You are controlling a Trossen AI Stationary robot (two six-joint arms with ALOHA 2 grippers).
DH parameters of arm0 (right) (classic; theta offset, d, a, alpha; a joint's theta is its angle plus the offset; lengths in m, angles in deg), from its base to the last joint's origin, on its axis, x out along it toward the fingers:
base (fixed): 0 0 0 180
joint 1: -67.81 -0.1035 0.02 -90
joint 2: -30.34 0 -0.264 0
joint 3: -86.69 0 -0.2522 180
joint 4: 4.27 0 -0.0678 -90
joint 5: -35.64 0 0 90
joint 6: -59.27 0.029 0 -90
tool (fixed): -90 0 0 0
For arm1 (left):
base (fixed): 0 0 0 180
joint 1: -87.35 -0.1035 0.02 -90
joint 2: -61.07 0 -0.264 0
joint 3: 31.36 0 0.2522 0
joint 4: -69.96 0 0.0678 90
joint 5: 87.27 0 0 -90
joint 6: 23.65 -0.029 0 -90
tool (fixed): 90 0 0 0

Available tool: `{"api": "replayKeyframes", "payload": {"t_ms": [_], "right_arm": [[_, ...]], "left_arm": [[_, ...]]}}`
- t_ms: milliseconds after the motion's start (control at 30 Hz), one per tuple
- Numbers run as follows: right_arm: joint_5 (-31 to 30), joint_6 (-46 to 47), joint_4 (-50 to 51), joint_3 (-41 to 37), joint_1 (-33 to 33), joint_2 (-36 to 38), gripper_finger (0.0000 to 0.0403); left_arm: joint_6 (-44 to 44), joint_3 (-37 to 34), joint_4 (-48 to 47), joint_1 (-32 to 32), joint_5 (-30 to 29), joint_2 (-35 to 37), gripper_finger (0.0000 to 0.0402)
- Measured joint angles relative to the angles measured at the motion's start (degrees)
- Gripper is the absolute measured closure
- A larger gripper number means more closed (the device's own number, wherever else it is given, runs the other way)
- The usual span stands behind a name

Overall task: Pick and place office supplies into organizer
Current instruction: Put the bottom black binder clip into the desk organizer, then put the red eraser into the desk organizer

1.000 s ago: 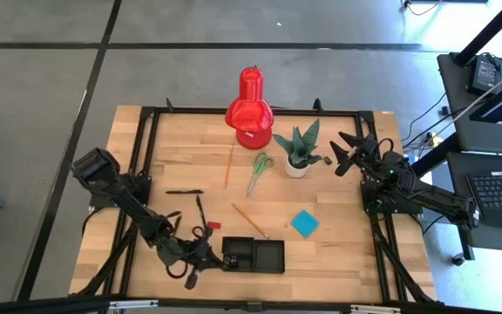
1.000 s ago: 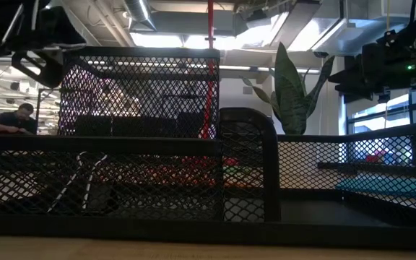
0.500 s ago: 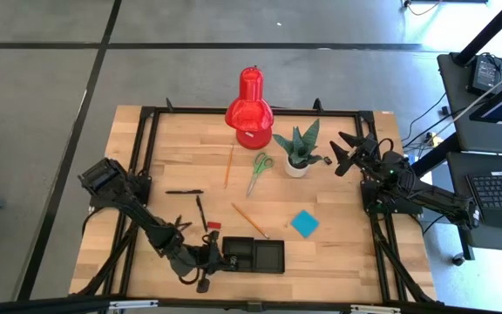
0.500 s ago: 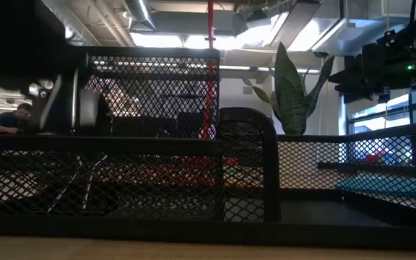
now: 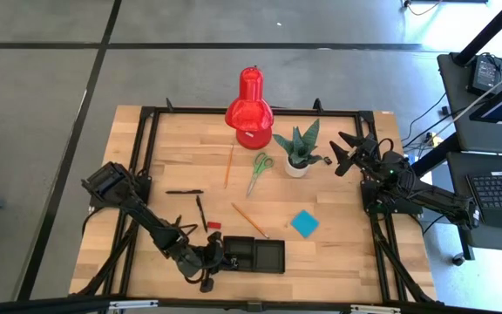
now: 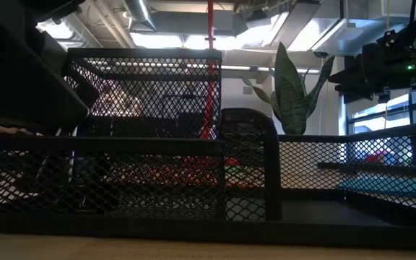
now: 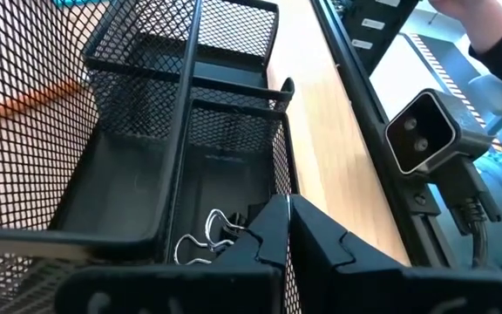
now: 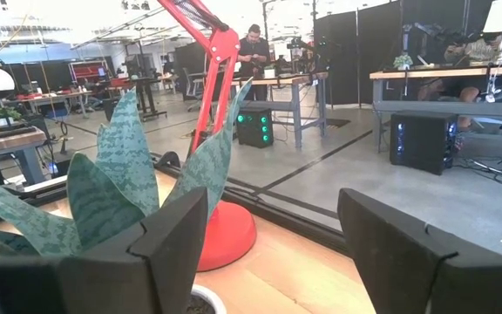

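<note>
Presently your tabletop (image 5: 321, 262) carries the organizer (image 5: 254, 255) at its near edge, with the pad (image 5: 303, 223), scissors (image 5: 259, 172), two pencils (image 5: 249, 220) and pens (image 5: 184, 192) loose behind it. Your left tool (image 5: 214, 260) sits over the organizer's left compartment, fingers (image 7: 273, 240) pressed together; a clip (image 7: 207, 240) lies inside. Your right tool (image 5: 345, 153) hangs spread beside the plant (image 5: 300, 148).
</note>
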Motion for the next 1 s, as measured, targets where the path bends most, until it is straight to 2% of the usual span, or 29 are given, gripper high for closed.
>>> {"api": "replayKeyframes", "payload": {"t_ms": [533, 767, 1000], "right_arm": [[0.0, 0.0, 0.0, 0.0, 0.0, 0.0, 0.0143], [0.0, 0.0, 0.0, 0.0, 0.0, 0.0, 0.0143], [0.0, -0.1, 0.0, 0.0, 0.0, 0.0, 0.0143]], "left_arm": [[0.7, -0.2, 0.5, 0.0, 0.0, 1.2, 0.0326], [-0.4, -0.2, 0.1, 0.0, 1.5, 4.7, 0.0318], [-3.6, -0.2, -2.3, 0.1, 4.7, 11.1, 0.0319]]}}
